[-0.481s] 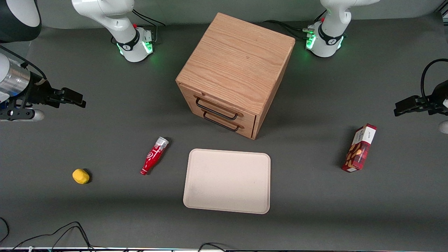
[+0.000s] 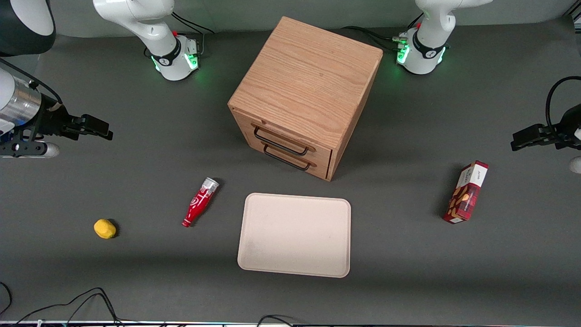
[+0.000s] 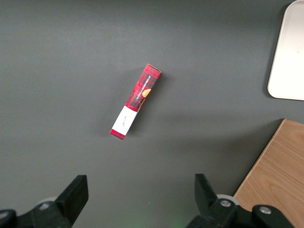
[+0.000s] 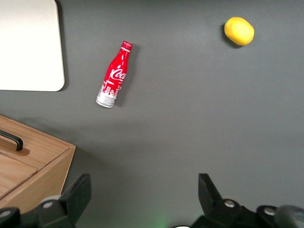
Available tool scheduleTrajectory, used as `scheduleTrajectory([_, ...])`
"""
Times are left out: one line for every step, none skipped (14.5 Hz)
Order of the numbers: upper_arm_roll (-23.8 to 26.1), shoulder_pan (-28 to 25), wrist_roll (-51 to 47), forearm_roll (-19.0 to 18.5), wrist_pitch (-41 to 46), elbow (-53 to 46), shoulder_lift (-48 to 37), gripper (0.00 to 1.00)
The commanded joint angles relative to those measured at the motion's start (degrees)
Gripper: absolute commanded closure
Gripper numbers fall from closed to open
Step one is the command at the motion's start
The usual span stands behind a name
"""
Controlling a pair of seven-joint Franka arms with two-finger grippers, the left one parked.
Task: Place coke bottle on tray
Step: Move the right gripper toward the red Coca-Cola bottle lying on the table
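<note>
End effector (image 2: 97, 127) hovers spread and empty (approach step); I next descend on coke bottle (image 2: 200, 201), at the tray's (image 2: 295, 268) nine o'clock.

Grainy wood cabinet (image 2: 308, 86), matt tray (image 2: 295, 236)

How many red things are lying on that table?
2. The coke bottle lies beside the tray; a red snack box lies toward the parked arm's end. The open tool hangs above the table, away from both.
</note>
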State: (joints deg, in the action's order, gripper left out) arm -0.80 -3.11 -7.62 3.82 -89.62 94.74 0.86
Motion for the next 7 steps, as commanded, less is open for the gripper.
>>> scheduleTrajectory([3.2,0.7,-7.7,1.1,2.0,-6.4,5.9,0.0])
scheduleTrajectory([4.7,0.7,-10.0,0.8,2.0,-9.2,9.5,0.0])
scheduleTrajectory([5.3,0.5,-13.3,0.8,2.0,-12.7,13.4,0.0])
scheduleTrajectory([5.3,-0.2,-16.8,0.8,2.1,-16.6,17.0,0.0])
scheduleTrajectory([5.3,-0.8,-18.7,0.8,2.0,-18.6,19.6,0.0])
scheduleTrajectory([5.3,-1.2,-19.4,0.8,1.6,-18.7,21.0,0.0])
scheduleTrajectory([5.3,-2.0,-20.8,0.3,1.2,-18.6,22.4,0.0])
